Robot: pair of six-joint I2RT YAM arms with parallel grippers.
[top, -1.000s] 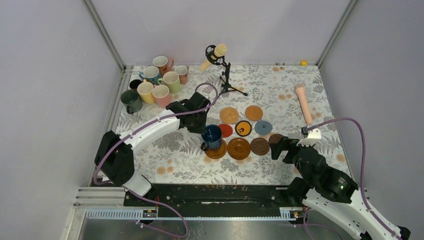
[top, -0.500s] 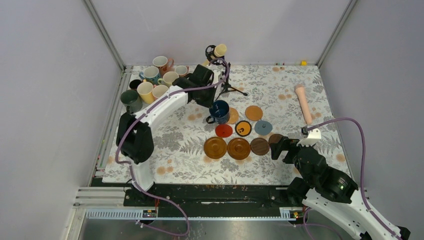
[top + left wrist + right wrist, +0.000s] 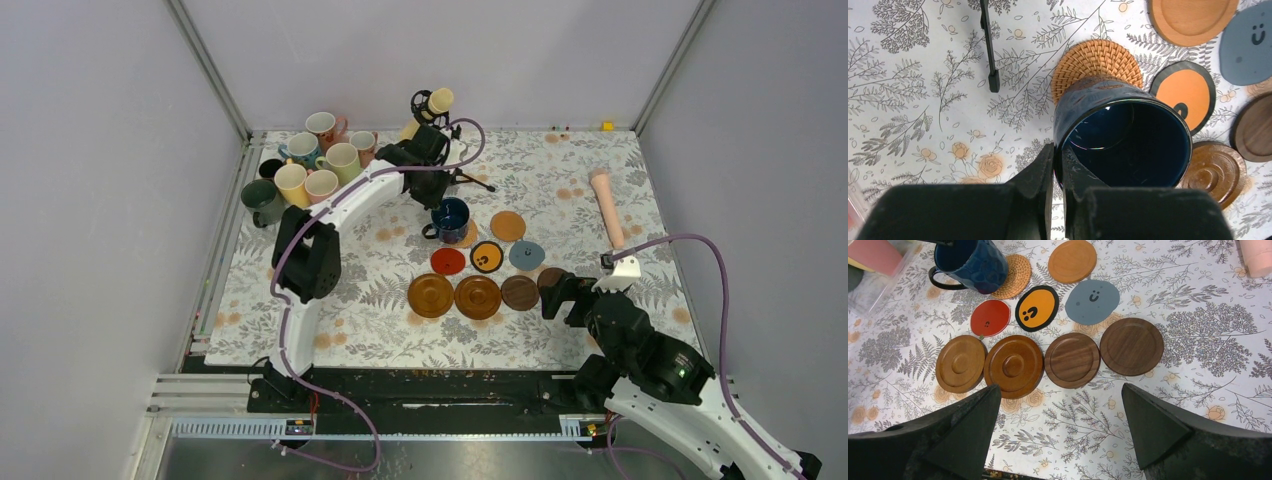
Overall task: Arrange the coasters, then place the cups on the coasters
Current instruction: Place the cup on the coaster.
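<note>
My left gripper (image 3: 437, 196) (image 3: 1058, 150) is shut on the rim of a navy cup (image 3: 450, 217) (image 3: 1123, 140) (image 3: 973, 262). The cup hangs tilted over the left edge of a woven tan coaster (image 3: 466, 236) (image 3: 1096, 60) (image 3: 1017, 274); whether they touch I cannot tell. Other coasters lie in rows: tan wooden (image 3: 507, 225), red (image 3: 448, 261), black-rimmed orange (image 3: 487, 257), grey-blue (image 3: 526, 255), two mid-brown (image 3: 431, 295) (image 3: 477, 297) and dark brown (image 3: 519, 292). Several more cups (image 3: 310, 165) cluster at the back left. My right gripper (image 3: 562, 294) (image 3: 1059, 387) stands open just in front of the dark coasters.
A cream microphone on a black stand (image 3: 432, 105) rises right behind the left gripper; one stand leg (image 3: 989, 45) lies near the woven coaster. A pink cylindrical handle (image 3: 606, 205) lies at the right. Walls enclose the flowered tablecloth (image 3: 360, 300) on three sides.
The left arm has carried the navy cup from the front-left brown coaster back and to the right, over the woven coaster. The right arm has not moved.
</note>
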